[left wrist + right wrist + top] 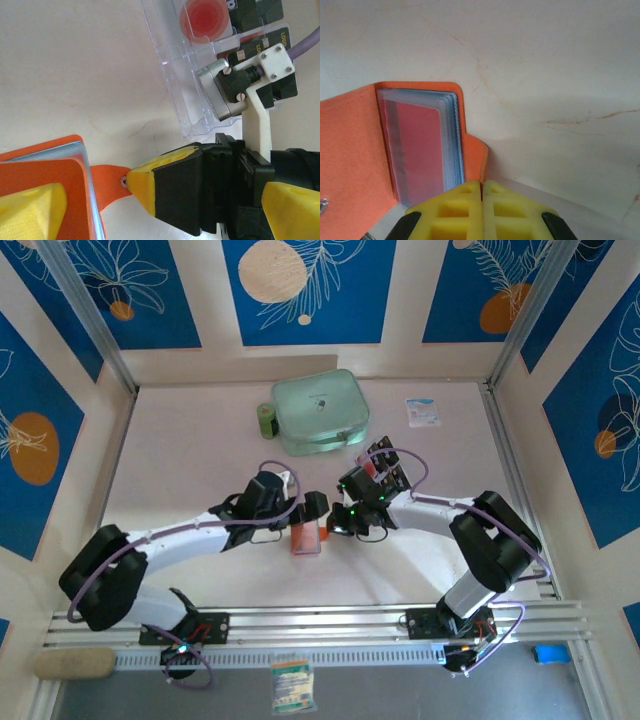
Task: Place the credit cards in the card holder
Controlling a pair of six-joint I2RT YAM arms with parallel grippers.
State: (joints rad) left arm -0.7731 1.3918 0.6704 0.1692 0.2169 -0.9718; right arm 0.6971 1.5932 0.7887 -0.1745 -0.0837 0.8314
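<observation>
Card holder point(350, 150) open beside right claw point(481, 187).

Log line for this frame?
left gripper: open over orange-red fold-over wallet | right gripper: shut, at wallet's snap tab | wallet: open, red card in pocket | clear plastic rack: black cards

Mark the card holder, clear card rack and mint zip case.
card holder point(415, 150), right wrist view, front clear pocket
clear card rack point(180, 95), left wrist view, bare front wall
mint zip case point(320, 412), top external view, lid centre
</observation>
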